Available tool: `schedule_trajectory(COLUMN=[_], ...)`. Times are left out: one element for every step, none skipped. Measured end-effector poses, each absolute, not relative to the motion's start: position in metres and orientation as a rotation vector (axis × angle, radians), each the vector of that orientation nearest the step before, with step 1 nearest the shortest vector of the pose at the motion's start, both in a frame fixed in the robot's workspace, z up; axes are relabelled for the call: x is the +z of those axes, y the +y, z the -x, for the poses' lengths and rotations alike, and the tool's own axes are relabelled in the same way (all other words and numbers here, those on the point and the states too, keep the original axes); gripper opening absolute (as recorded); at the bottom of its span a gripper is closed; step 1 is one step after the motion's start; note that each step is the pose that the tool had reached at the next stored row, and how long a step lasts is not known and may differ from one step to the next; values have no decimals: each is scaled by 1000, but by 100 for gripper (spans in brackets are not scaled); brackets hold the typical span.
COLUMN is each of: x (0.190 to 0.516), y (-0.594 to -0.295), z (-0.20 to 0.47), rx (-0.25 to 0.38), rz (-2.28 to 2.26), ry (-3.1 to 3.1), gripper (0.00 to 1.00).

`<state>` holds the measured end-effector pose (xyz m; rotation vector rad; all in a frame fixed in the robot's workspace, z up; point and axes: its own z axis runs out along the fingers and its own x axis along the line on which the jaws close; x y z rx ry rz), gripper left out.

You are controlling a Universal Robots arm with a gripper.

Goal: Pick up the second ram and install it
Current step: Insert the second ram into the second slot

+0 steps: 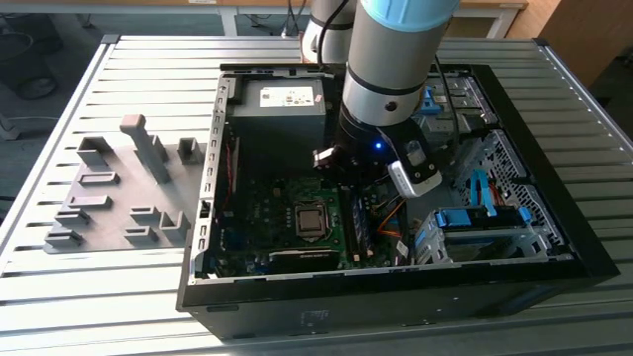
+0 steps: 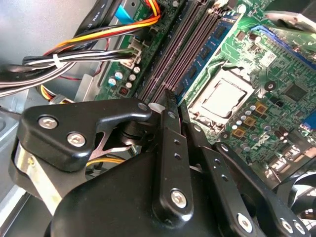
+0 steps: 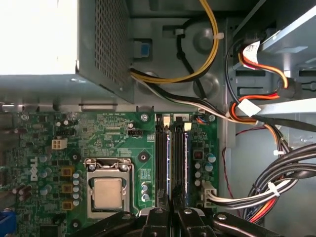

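Exterior view first: the grey arm with its pale blue joint band reaches down into an open black computer case (image 1: 583, 252) lying on a ribbed metal table (image 1: 148, 297), its gripper (image 1: 348, 172) low over the green motherboard (image 1: 267, 215), beside the square metal-capped processor socket (image 1: 310, 220). To the exterior view's left of the case sits a flat grey plastic fixture plate (image 1: 109, 200) of upright blocks and slots, and no module stands in them as far as I can make out. In both wrist views the black, screw-studded fingers (image 2: 170, 148) are drawn together directly above the long dark memory slots (image 3: 162, 158), and they look to be closed on the top edge of the second ram (image 3: 178, 163), a thin blue-green strip with dark chips standing upright in its slot. My judgement is that the pickup is done and the installation is well advanced: the strip is already lined up in the slot and seems at least partly down, though whether it is fully seated, with the pale end latches (image 3: 166, 119) snapped in, I cannot tell. Around it the board is glossy green and dotted with small silver capacitors; bundled orange, yellow, black and white cables (image 3: 256, 113) curve past a perforated grey power supply housing (image 3: 106, 44).
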<state>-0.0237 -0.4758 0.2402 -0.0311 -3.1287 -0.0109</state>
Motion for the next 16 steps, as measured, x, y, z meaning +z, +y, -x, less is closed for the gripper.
schedule_trajectory(x=[239,237,236,234,232,231,231,231,231,231,231,230,230,230,230,230], y=[-476,-476,-476,-476,-476,-476,-476,-476,-476,-476,-476,-476,-476,-476,-476,-476], z=[23,23,23,23,23,23,23,23,23,23,23,23,23,23,23,23], rx=[-11,-11,-11,-12,-11,-11,-11,-12,-12,-13,-13,-13,-13,-13,-13,-13], rz=[31,31,30,30,29,28,25,22,20,20,19,19,19,19,19,19], ry=[-3125,-3123,-3121,-3121,-3121,-3121,-3121,-3121,-3121,-3121,-3121,-3121,-3121,-3121,-3121,-3121], gripper=[14,14,14,14,14,14,14,14,14,14,14,14,14,14,14,14])
